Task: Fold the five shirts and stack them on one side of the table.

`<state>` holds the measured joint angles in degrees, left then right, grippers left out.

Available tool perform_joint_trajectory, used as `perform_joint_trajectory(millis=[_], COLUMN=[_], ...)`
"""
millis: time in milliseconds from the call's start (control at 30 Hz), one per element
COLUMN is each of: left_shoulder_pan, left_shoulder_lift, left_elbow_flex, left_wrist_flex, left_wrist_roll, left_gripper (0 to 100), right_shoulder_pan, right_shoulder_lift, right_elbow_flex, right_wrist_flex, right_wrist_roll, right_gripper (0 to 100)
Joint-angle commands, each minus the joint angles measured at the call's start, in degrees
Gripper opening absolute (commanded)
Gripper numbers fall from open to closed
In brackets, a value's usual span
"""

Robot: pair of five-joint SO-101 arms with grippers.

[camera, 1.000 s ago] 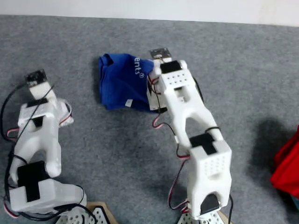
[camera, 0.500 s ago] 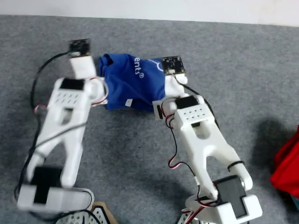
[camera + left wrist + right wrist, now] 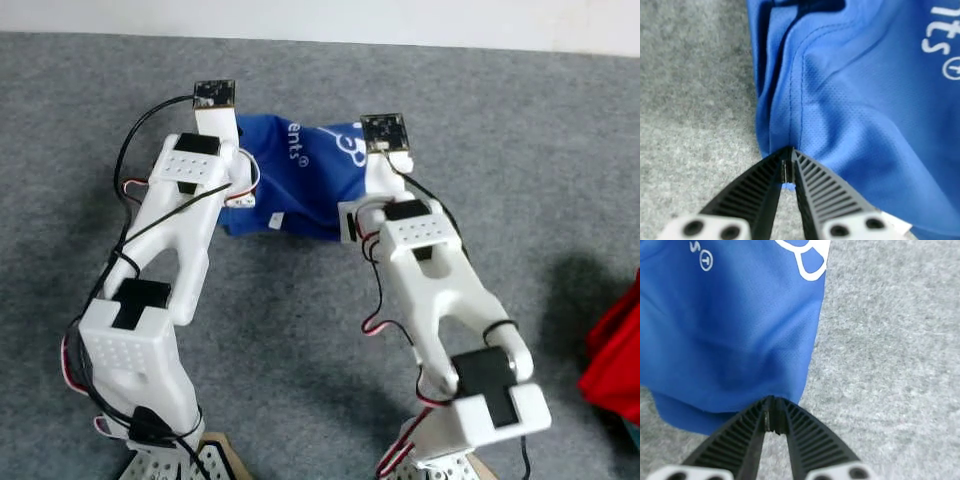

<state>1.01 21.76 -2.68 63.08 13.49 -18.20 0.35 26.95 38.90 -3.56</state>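
A blue shirt (image 3: 300,180) with white print lies bunched and partly folded on the grey table at the back middle. In the left wrist view my left gripper (image 3: 788,169) is shut on the hem of the blue shirt (image 3: 865,100), at its left edge, and a sliver of blue cloth shows between the fingertips. My right gripper (image 3: 773,416) is shut on the edge of the blue shirt (image 3: 730,330) at its right side, beside the white print. From above, the left arm (image 3: 185,215) and the right arm (image 3: 420,250) flank the shirt.
A red cloth (image 3: 615,350) lies at the right edge of the table, with a bit of teal cloth (image 3: 632,432) below it. A wooden board corner (image 3: 215,455) shows at the front between the arm bases. Grey carpet (image 3: 300,330) covers the table.
The left arm swung from the table's left side up to the shirt's left edge. The right gripper stayed near the shirt's right edge, and the shirt lies spread about as before.
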Motion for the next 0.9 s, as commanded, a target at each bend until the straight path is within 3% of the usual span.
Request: perform_joint_trajectory(millis=[0, 667, 867], left_shoulder_pan=[0.75, -7.87, -7.96], left_shoulder_lift=[0.57, -2.33, -2.51], left_elbow_flex=[1.27, 3.74, 1.36], left_wrist_flex=[0.53, 2.29, 2.37], left_wrist_roll=[-0.70, -0.97, -0.53], left_gripper=[1, 1, 1], right_shoulder_pan=[0.84, 4.00, 3.65], right_shoulder_lift=[2.33, 6.37, 5.76], right_elbow_flex=[-5.14, -7.78, -8.22], right_wrist_flex=[-1.01, -5.05, 1.89], right_wrist_roll=[-0.44, -0.18, -0.44], right_gripper=[0.8, 0.8, 0.8])
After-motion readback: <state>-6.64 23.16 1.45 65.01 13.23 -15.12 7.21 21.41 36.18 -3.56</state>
